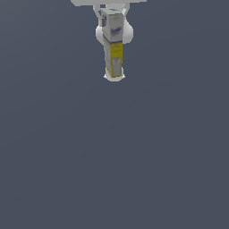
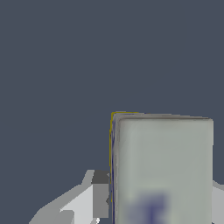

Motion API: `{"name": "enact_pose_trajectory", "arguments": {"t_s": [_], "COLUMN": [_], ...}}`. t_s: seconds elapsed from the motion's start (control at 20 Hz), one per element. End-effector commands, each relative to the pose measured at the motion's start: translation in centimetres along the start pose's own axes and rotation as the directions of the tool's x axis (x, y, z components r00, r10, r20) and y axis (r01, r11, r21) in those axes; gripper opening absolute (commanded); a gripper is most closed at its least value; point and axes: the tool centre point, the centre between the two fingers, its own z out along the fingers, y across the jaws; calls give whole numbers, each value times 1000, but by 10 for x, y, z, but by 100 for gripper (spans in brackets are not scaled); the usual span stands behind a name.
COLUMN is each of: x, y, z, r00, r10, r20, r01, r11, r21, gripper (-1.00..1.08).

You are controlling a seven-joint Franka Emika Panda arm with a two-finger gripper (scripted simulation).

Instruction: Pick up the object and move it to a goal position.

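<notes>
The object [image 1: 113,44] is a small elongated grey-white box with a blue mark on its upper part and a yellow lower band. It hangs at the top centre of the exterior view. My white gripper [image 1: 114,76] is shut on it, and white parts of the hand show at the upper end of the box. In the wrist view the box [image 2: 162,166] fills much of the picture, with the blurred blue mark near the edge. One finger [image 2: 100,194] presses against its side, and the other finger is only just visible at the picture's edge.
A plain dark grey surface [image 1: 114,156] fills both views. Part of the white arm [image 1: 107,2] shows at the top edge of the exterior view. No other objects or marker can be seen.
</notes>
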Motion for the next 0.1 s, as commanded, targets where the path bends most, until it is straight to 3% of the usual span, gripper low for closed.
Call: {"name": "enact_pose_trajectory", "arguments": {"t_s": [0.0, 0.05], "x": [0, 0], "y": [0, 0], "z": [-1, -1], "r00": [1000, 1000], "r10": [0, 0], "r20": [1, 1], "r01": [0, 0], "r11": [1000, 1000], "r21": [0, 0], "gripper": [-100, -100]}}
